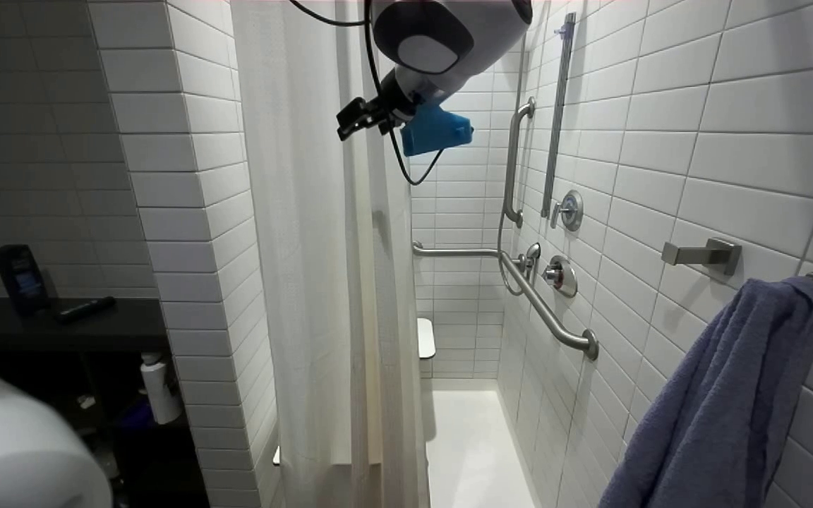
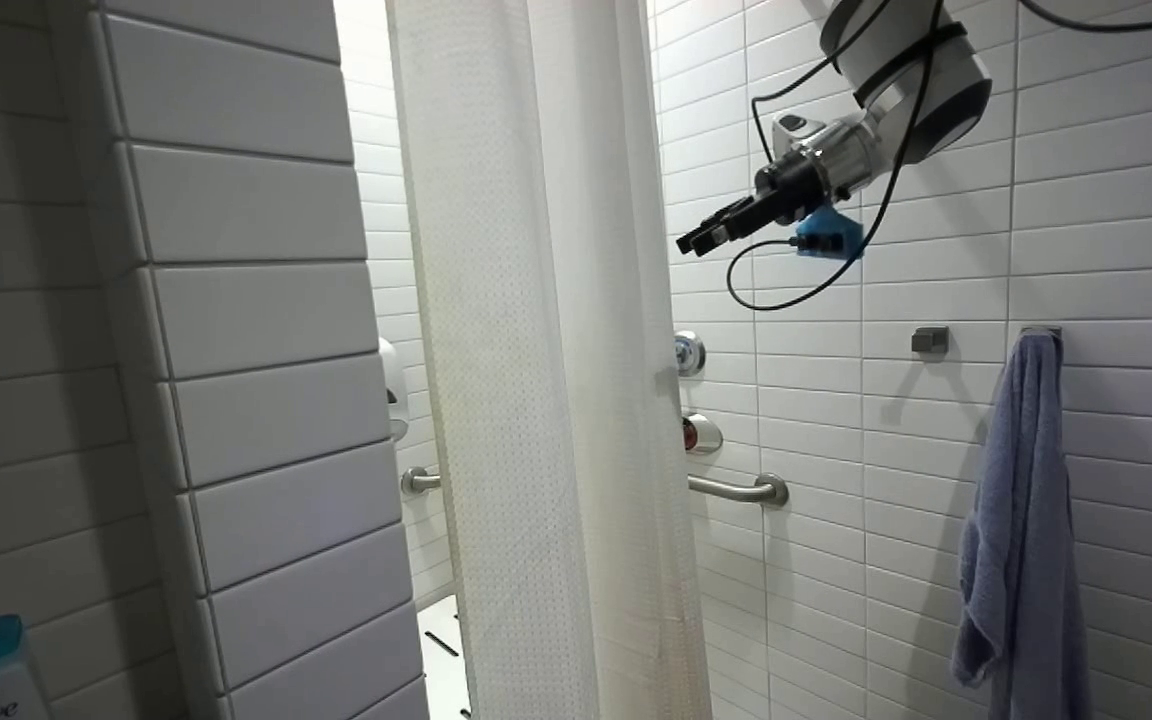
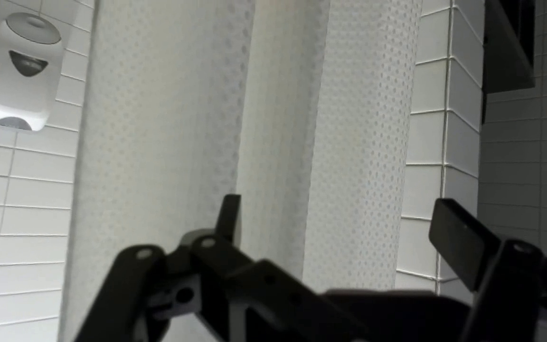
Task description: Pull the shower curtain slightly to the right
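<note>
The shower curtain (image 1: pixel 311 247) is a tall off-white sheet with long vertical folds. It hangs beside the tiled pillar and also shows in an exterior view (image 2: pixel 576 380). In the wrist view, the curtain (image 3: pixel 159 118) fills the left and middle, its right edge ending before the tiled corner. My gripper (image 1: pixel 364 132) is up high in front of the curtain. In an exterior view, the gripper (image 2: pixel 693 246) points toward the curtain's right edge. In the wrist view, the gripper (image 3: pixel 342 218) is open, with nothing between its fingers. The fingers appear apart from the curtain.
A blue-grey towel (image 1: pixel 731 381) hangs on the right tiled wall near a metal hook (image 1: pixel 703 254). Grab bars (image 1: pixel 547 307) run along the shower walls. A tiled pillar (image 1: pixel 188 212) and a dark shelf (image 1: pixel 61 324) are left. A soap dispenser (image 3: pixel 22 76) is behind the curtain.
</note>
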